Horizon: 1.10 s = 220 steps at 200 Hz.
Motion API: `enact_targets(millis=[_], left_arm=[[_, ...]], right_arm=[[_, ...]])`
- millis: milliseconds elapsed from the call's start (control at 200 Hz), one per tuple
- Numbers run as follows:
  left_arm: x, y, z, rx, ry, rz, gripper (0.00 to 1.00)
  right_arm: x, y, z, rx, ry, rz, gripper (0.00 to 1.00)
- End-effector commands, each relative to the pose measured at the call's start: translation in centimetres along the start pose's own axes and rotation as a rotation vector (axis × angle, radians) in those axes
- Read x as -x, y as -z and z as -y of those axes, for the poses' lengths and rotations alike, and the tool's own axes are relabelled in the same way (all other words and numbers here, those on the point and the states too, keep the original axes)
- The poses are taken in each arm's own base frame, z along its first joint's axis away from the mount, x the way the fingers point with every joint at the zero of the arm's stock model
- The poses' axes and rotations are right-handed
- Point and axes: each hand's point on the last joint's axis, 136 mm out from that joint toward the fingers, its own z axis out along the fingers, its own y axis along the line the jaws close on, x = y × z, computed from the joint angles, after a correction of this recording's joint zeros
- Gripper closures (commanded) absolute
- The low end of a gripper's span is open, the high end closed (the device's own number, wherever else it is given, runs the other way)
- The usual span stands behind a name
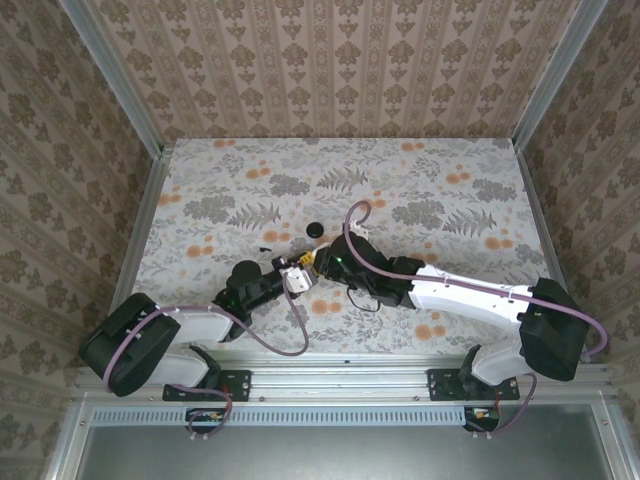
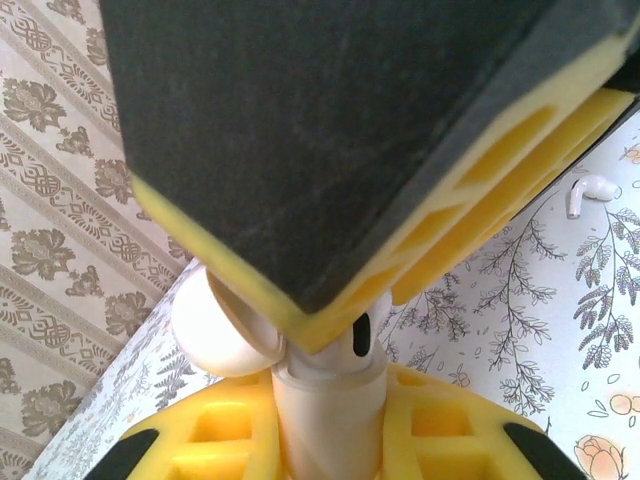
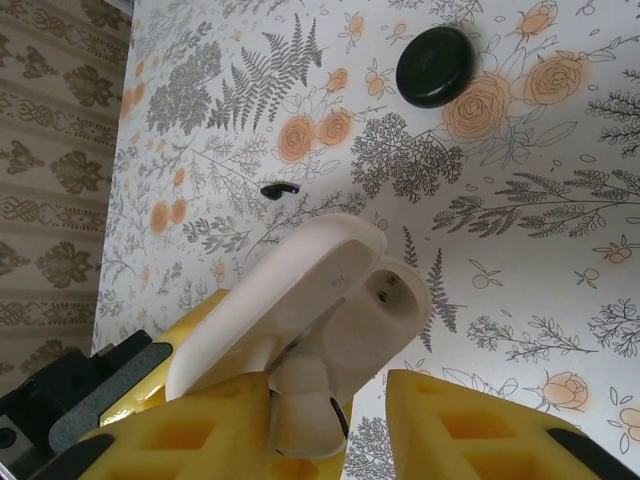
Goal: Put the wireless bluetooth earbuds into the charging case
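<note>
Floral table [image 1: 420, 190] with black disc [image 1: 316, 229] and black earbud [image 3: 280, 188]

Both arms are the same build, really: chunky black joint housings with a smooth white shell link in between. The left arm [image 1: 170, 335] and the right arm [image 1: 470, 295] each trail a loose purple cable [image 1: 290, 352]. The yellow plastic fingers [image 3: 480, 430] have lattice cut-outs and a flat black pad [image 2: 300, 130] on the face. A tiny green light [image 1: 338, 258] glows on the right wrist. The black base brackets [image 1: 228, 380] look bolted down.
</note>
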Motion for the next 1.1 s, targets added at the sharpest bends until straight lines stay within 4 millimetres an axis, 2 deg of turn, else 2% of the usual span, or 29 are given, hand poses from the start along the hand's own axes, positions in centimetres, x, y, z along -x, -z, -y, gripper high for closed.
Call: enact_targets(millis=[0,375,530,635,825,925,1095], left_arm=[[1.5,-0.1,-0.5,0.013,-0.024,0.051,1.0],[1.7,-0.2,-0.5,0.006,0.03,0.067,1.0],[1.8,-0.2,-0.8,0.0,0.091,0.088,1.0],[2.0,-0.2,-1.2,-0.017,0.143,0.107,1.0],[2.4,-0.5,-1.3,-0.062,0.232,0.131,1.0],[2.4,-0.7,-1.3,-0.098,0.285,0.136,1.0],[2.9,-1.0,-1.3,-0.149,0.336,0.164,1.0]], right_arm=[[1.4,1.4,-1.3,0.064,-0.032,0.065,0.61],[3.0,3.6,-1.8,0.147,-0.005,0.157,0.5],[3.6,4.7,-1.4,0.186,0.038,0.208,0.51],[3.7,4.5,-0.9,0.212,0.113,0.214,0.51],[3.3,4.2,-1.2,0.262,0.47,0.185,0.49],[2.6,5.0,-2.0,0.339,0.718,0.207,0.47],[1.7,6.2,-2.1,0.441,1.025,0.27,0.47]])
